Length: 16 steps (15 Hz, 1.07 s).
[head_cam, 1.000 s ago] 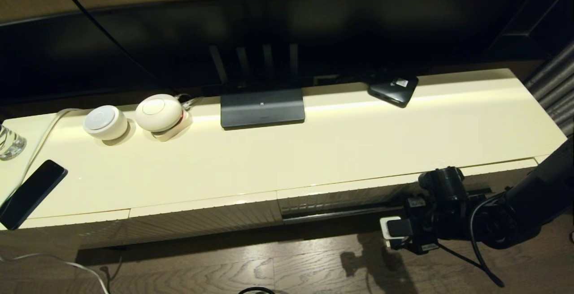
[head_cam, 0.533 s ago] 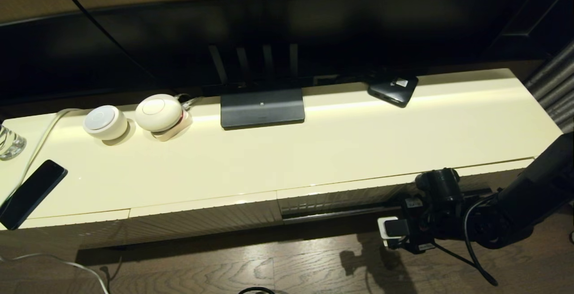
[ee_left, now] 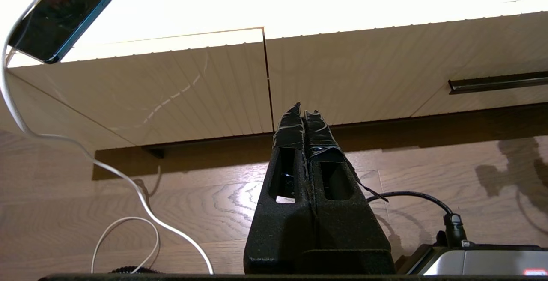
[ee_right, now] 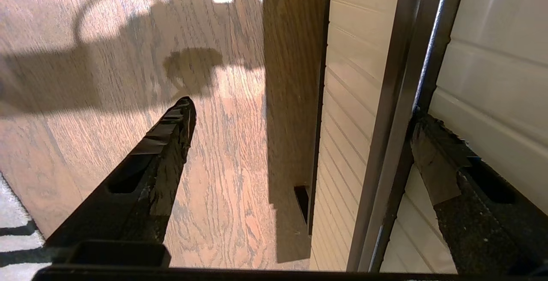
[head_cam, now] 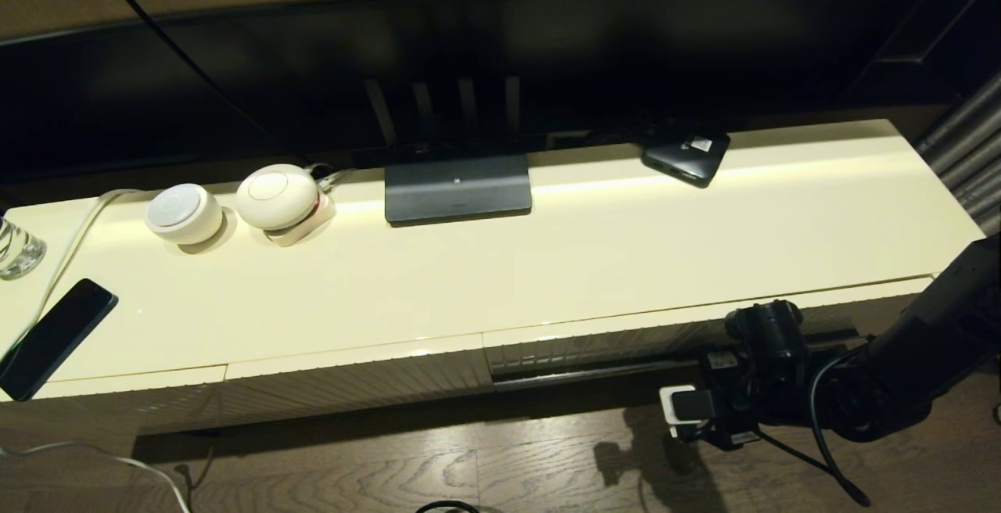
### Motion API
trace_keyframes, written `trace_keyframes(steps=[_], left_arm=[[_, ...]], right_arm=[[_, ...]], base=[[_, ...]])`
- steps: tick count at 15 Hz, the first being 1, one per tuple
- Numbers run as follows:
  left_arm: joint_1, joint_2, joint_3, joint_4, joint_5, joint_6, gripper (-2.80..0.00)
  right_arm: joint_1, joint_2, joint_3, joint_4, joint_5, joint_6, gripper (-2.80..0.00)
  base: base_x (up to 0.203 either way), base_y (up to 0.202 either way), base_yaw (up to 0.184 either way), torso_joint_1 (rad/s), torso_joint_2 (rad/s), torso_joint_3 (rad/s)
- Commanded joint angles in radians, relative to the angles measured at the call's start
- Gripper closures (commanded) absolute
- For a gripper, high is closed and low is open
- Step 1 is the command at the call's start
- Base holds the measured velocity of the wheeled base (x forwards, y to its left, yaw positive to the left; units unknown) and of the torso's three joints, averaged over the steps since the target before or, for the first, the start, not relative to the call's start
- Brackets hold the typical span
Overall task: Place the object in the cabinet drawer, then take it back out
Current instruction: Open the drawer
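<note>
Wooden floor (head_cam: pixel 438 458): lower edge of the head view, white cable at lower left.

Right gripper (ee_right: pixel 299 127): lower right of the head view, low before the cabinet front. Fingers spread wide, nothing between them; one finger (ee_right: pixel 158 156) over the floor, the other against the dark strip (ee_right: pixel 398 114) under the cabinet drawer (head_cam: pixel 626 337).

Left gripper (ee_left: pixel 305 114): seen only from its own wrist camera, pointing toward the ribbed front panels; fingers pressed together, empty.

Cabinet drawer: right of centre in the head view, ribbed cream front, closed or nearly so; interior hidden, contents cannot be told.

Ribbed front panel (head_cam: pixel 352 376): left of the drawer, closed.

Cabinet top (head_cam: pixel 547 263), glossy cream: dark phone (head_cam: pixel 53 337) at far left edge; glass (head_cam: pixel 17 247) above it; two round white devices (head_cam: pixel 227 206) at upper left; dark router (head_cam: pixel 457 188) at centre; small black box with white label (head_cam: pixel 687 155) at upper right.

Black umbrella: visible in no view.
</note>
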<state>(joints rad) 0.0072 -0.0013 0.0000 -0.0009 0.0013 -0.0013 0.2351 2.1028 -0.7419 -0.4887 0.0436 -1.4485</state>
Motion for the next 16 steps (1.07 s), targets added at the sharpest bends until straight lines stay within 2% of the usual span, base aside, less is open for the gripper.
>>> trace_keyframes(steps=[1,8,16], left_arm=[[0.0,0.001,0.003,-0.001,0.0,0.0,0.0],[0.0,0.001,0.003,0.001,0.0,0.0,0.0],[0.0,0.001,0.003,-0.001,0.0,0.0,0.0]], right_arm=[[0.006,-0.013,0.032,0.001,0.005,-0.011,-2.8],[0.021,-0.018,0.134,-0.027,0.01,-0.038,-2.8],[0.021,-0.062,0.157,-0.027,0.016,-0.044,-2.8]], base=[[0.0,0.0,0.0,0.0,0.0,0.0],[0.0,0.0,0.0,0.0,0.0,0.0],[0.0,0.0,0.0,0.0,0.0,0.0]])
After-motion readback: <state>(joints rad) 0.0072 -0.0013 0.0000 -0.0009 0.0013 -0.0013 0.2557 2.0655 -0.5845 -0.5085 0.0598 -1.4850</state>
